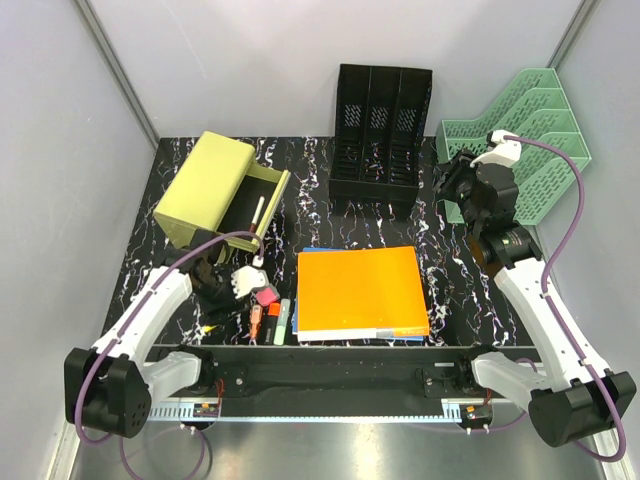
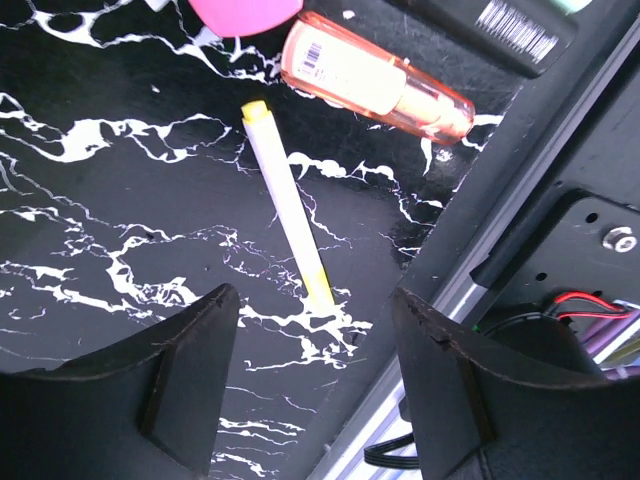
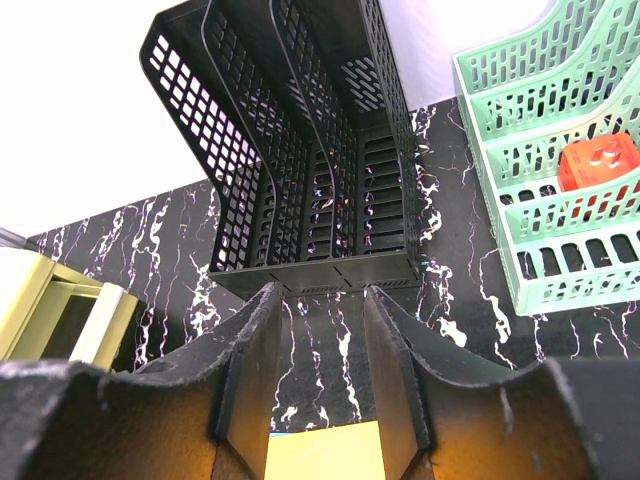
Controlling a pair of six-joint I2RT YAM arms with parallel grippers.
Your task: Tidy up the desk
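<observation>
Both left gripper (image 2: 312, 305) and right gripper (image 3: 322, 300) gape empty; a skewed pinch could roll the white pen (image 2: 285, 210) off the desk (image 2: 120, 230) edge.

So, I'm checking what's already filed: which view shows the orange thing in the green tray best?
The right wrist view: the orange thing sits in a tier of the green tray, partly behind its mesh. The top view shows the tray but not the orange thing. The left wrist view shows neither.
</observation>
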